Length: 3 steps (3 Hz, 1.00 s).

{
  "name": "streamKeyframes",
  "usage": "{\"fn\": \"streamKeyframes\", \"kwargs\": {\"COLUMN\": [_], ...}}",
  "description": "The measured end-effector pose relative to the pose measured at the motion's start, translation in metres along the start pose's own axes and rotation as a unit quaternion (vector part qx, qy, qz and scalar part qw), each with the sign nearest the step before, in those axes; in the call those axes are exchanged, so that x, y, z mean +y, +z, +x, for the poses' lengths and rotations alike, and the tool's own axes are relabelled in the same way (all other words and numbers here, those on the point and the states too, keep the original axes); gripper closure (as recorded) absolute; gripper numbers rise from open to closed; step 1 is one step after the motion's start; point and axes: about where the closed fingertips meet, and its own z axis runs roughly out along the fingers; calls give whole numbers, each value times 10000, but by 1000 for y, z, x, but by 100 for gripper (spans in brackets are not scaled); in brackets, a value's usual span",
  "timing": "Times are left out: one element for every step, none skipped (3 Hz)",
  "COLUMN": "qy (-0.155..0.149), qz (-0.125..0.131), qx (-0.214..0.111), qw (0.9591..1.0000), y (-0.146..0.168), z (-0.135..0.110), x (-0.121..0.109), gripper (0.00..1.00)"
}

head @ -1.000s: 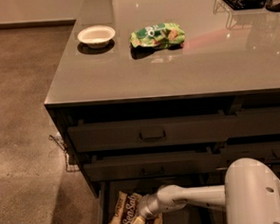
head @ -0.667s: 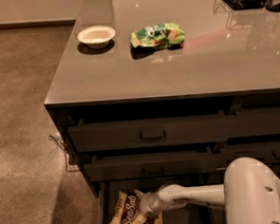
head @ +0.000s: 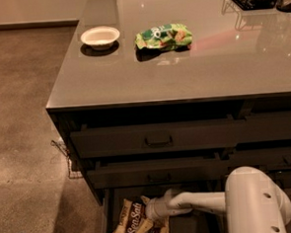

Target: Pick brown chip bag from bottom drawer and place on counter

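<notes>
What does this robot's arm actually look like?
Smooth white: a fat rounded shell with two dark dots, narrowing to a slim tube. Its gripper, in the bottom drawer at the brown chip bag, has two tan fingers on a greyish rounded wrist. No cables visible.

End effector [head: 151,210] now sits a little lower against the right edge of the brown chip bag [head: 132,219] in the bottom drawer [head: 189,228]. Arm slightly more level than 1.0 s ago. The shift is small.

A high view looks down across the counter [head: 182,71] onto the hand [head: 150,209] in the bottom drawer [head: 189,228].
</notes>
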Motion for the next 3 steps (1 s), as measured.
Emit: {"fn": "streamKeyframes", "kwargs": {"qy": [102,139,0], "qz": [-156,-339,-373], "qx": [11,-41,-391], "qw": [9998,9993,9985], "y": [15,25,11], "z": [11,16,4], "x": [-5,-4,-1], "gripper": [18,50,73]}}
